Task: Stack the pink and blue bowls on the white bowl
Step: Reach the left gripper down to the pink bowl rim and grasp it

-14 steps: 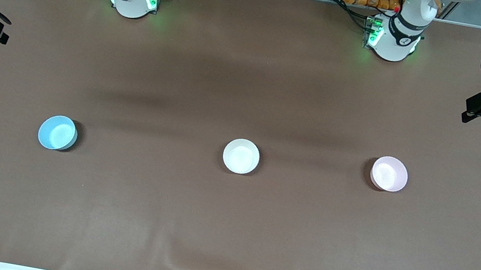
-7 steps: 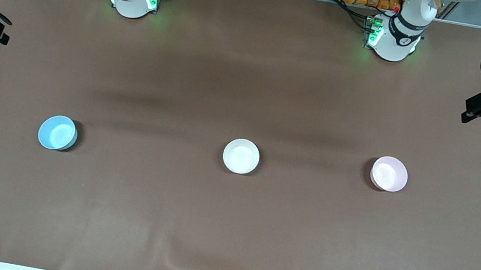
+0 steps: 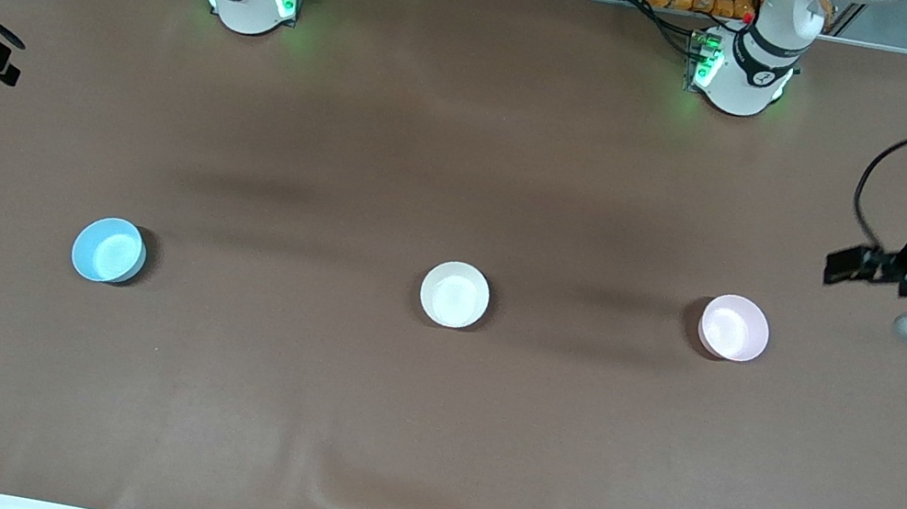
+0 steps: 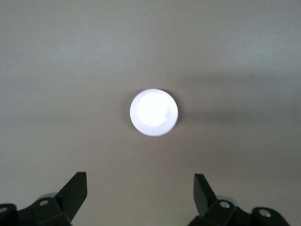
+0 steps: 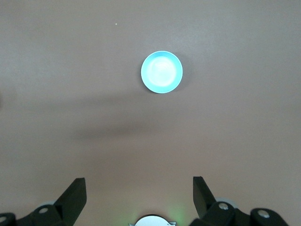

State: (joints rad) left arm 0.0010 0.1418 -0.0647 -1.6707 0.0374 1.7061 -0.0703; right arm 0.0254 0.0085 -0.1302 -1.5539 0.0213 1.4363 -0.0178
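The white bowl (image 3: 455,294) sat mid-frame on the worktop (image 3: 421,435), pink bowl (image 3: 734,327) and blue bowl (image 3: 109,250) flanking it, well apart, nothing stacked. My left pincer (image 4: 140,193) hung open over the pink bowl's end, apparently lining up a grasp. My right pincer (image 5: 139,192) waited open, mostly cropped at frame's edge.

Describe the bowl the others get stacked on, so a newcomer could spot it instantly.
On the brown table, three small bowls sit in a row, well apart. The white bowl is the middle one, between the blue bowl toward the right arm's end and the pink bowl toward the left arm's end. It alone is uncoloured.
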